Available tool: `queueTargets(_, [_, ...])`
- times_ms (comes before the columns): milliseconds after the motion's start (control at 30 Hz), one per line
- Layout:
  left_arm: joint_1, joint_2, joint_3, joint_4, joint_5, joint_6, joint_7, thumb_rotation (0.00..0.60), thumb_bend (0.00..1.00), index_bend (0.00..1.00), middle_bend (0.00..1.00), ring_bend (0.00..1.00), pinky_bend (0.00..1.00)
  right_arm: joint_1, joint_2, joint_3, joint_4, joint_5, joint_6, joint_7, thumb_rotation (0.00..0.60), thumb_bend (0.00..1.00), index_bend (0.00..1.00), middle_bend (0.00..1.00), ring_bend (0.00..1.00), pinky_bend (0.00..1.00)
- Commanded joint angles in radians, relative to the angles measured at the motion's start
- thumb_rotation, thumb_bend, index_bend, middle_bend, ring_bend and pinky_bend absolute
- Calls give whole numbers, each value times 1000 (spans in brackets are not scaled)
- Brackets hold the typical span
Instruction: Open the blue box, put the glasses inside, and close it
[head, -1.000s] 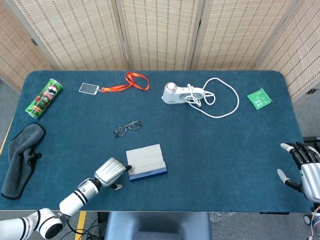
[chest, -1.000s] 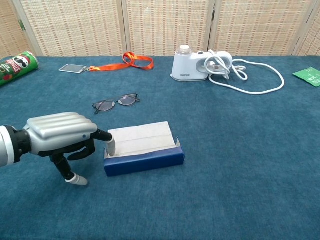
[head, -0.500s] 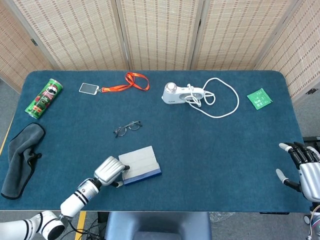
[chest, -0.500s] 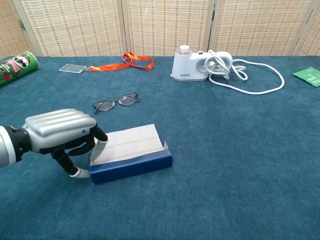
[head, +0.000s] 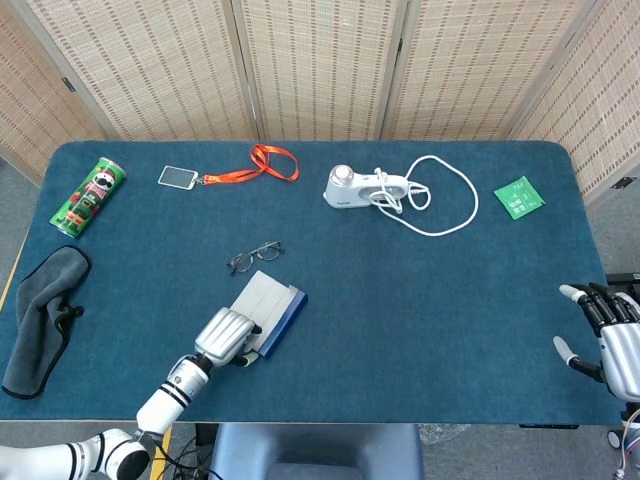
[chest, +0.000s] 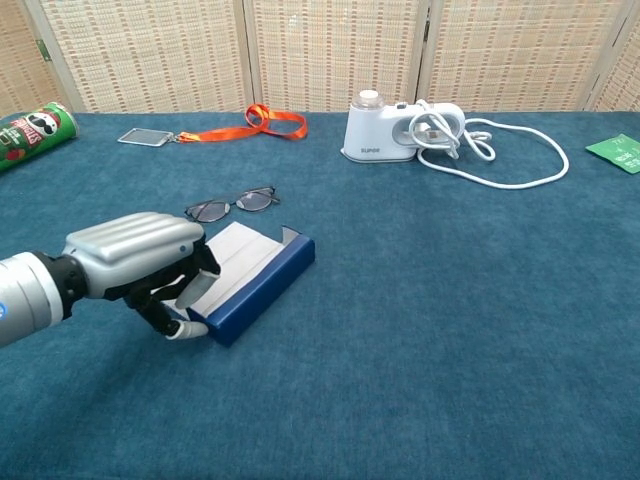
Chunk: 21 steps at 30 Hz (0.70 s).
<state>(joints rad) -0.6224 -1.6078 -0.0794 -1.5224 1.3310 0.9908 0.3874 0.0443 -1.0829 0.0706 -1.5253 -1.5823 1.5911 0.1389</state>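
Observation:
The blue box (head: 268, 312) (chest: 250, 279), with a pale grey inside, lies open on the table, turned diagonally near the front left. My left hand (head: 226, 337) (chest: 140, 268) grips its near end, fingers curled over it and thumb under the edge. The glasses (head: 254, 256) (chest: 231, 204) lie folded open on the cloth just behind the box, apart from it. My right hand (head: 612, 340) is at the table's right edge with its fingers spread, holding nothing; the chest view does not show it.
A green can (head: 89, 196) and a dark cloth (head: 40, 318) lie at the left. An orange lanyard with a card (head: 232, 170), a white device with a coiled cable (head: 400, 192) and a green packet (head: 519, 196) sit along the back.
The left hand has taken hold of the box, pulled it left and rotated it from crosswise to diagonal, closer to the glasses. The right hand has barely moved.

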Motion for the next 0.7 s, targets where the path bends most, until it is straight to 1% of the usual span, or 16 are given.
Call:
queueTargets(33, [0, -2, -10, -28, 8, 23, 4, 600, 298, 770, 923, 868, 989, 1, 1, 1, 2, 1, 0, 3, 600, 276, 189, 204, 185, 218])
queueTargets(233, [1, 87, 1, -118, 19, 27, 25, 600, 313, 607, 923, 865, 985, 1, 0, 1, 13, 3, -1, 14, 600, 276, 189, 204, 185, 218])
queueTargets(300, [-1, 124, 10, -138, 4, 9, 40, 600, 350, 527, 923, 863, 984, 2, -3, 0, 17, 3, -3, 19, 600, 276, 189, 204, 187, 218])
queueTargets(367, [-8, 157, 19, -152, -24, -23, 56, 600, 411, 446, 923, 863, 984, 3, -5, 0, 20, 0, -2, 23, 600, 276, 189, 204, 191, 218])
queueTargets(433, [-15, 176, 25, -160, -46, -50, 57, 590, 476, 406, 923, 863, 983, 3, -7, -1, 24, -3, 0, 26, 600, 276, 189, 204, 193, 218])
queueTargets(467, [-19, 180, 25, -161, -56, -61, 53, 562, 522, 392, 923, 863, 978, 3, -8, -1, 25, -4, 1, 28, 600, 276, 189, 204, 194, 218])
queueTargets(500, [-24, 179, 24, -159, -66, -73, 44, 540, 547, 386, 923, 863, 976, 2, -9, -2, 28, -5, 3, 29, 600, 276, 189, 204, 196, 218])
queueTargets(567, [-38, 178, 23, -154, -81, -99, 45, 463, 612, 380, 923, 863, 969, 0, -11, -3, 30, -7, 7, 32, 600, 275, 189, 204, 200, 218])
queueTargets(633, [-56, 178, 23, -157, -91, -120, 59, 399, 667, 378, 923, 863, 969, -2, -9, -3, 31, -8, 10, 33, 600, 275, 189, 205, 204, 218])
queueTargets(700, [-74, 183, 23, -172, -104, -144, 75, 355, 716, 384, 923, 863, 969, -3, -6, -3, 31, -8, 14, 34, 600, 275, 189, 206, 208, 218])
